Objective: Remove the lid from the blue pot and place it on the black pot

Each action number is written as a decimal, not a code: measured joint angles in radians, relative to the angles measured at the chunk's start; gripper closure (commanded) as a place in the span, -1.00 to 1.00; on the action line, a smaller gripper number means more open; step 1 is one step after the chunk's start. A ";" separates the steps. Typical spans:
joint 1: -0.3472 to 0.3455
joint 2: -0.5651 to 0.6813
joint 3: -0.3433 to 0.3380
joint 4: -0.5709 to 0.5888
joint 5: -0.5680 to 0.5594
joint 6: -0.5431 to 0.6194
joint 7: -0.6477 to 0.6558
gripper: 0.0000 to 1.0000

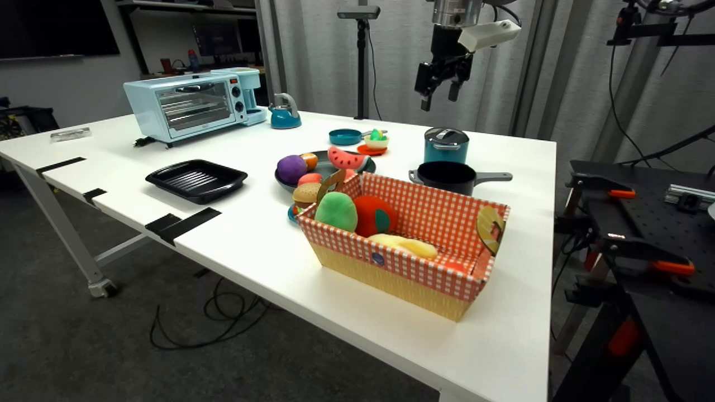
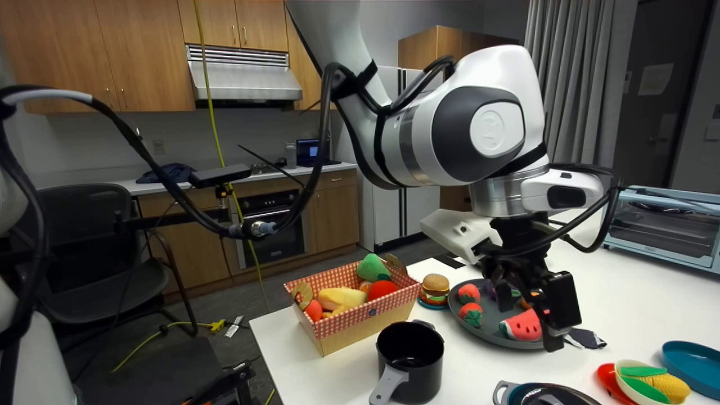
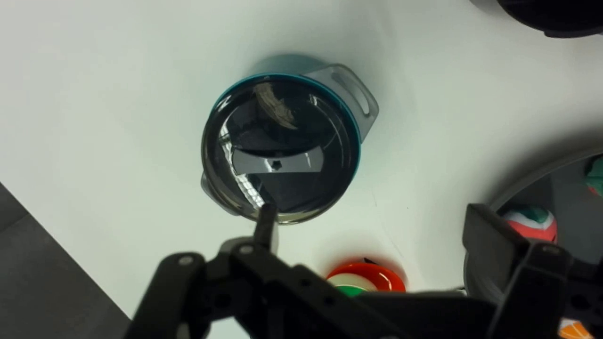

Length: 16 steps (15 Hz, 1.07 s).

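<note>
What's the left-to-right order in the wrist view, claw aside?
Dark floor, blue pot with the lid on it, red saucer, black pot cut off at the top-right corner. Grey dish left unranked: its left-to-right span overlaps the black pot's.

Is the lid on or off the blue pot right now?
On. In an exterior view the lid sits atop the blue pot, and the wrist view shows it covering the mouth.
</note>
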 measured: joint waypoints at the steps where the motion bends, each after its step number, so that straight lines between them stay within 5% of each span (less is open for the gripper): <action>1: -0.003 0.000 -0.004 -0.002 0.000 0.000 -0.011 -1.00; 5: -0.025 0.000 -0.012 -0.002 0.004 -0.002 -0.087 -1.00; 11: -0.078 0.001 0.029 -0.020 0.127 -0.050 -0.409 -1.00; 16: -0.093 0.001 0.042 -0.012 0.145 -0.095 -0.544 -1.00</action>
